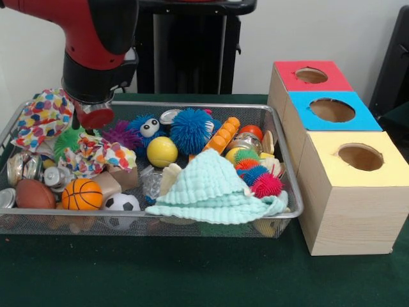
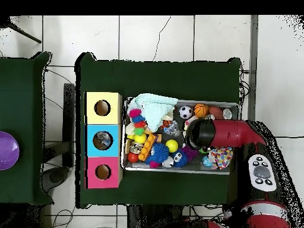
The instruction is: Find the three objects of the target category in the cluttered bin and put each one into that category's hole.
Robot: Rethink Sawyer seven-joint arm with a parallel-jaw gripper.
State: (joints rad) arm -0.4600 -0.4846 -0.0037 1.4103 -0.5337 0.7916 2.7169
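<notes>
Fingers hidden under the arm's wrist (image 1: 96, 77); grip unreadable.
Balls at the bin's (image 1: 192, 225) seven o'clock: basketball (image 1: 82, 194) looks light, rubbery; pinch across its middle.

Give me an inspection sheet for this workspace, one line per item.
Surface: green table, bare in front of the bin.
Job's things: wire bin full of toys; three boxes beside it with yellow, blue and red tops, one hole each.
Clutter: mint cloth draped over the bin's front; basketball, soccer ball, yellow ball, spiky balls, dotted cloth.
Gripper: arm lowered over the bin's end farthest from the boxes; jaws hidden, state unclear.
Cables: several on the tile floor around the table.
Surroundings: second green table with a purple bowl; no person seen.
</notes>
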